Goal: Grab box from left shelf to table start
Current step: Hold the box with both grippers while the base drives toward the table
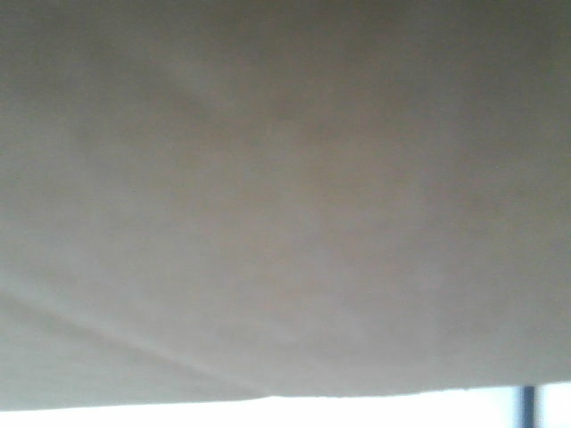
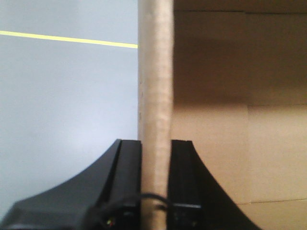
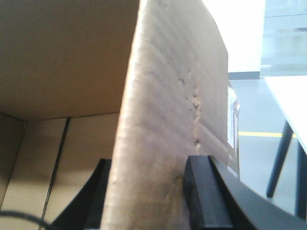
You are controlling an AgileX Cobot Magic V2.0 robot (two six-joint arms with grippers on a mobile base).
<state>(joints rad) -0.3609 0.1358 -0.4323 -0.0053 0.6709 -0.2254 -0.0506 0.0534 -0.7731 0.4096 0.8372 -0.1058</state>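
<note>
Front view: the box [image 1: 285, 196] fills nearly the whole frame and blocks everything behind it. The room [image 1: 268, 415] shows only as a bright strip beneath, with a dark post [image 1: 528, 406] at lower right.

Left wrist view: the left gripper [image 2: 155, 143] pinches an upright box wall between both fingers. Beside it lies grey floor [image 2: 62, 105] with a yellow line [image 2: 67, 39].

Right wrist view: the right gripper [image 3: 153, 163] likewise clamps a wall. Only here does a dark-legged white tabletop [image 3: 288, 96] appear.

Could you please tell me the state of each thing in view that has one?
box: open, one wall clamped in each gripper.
left gripper: shut on a wall of the box.
right gripper: shut on a wall of the box.
</note>
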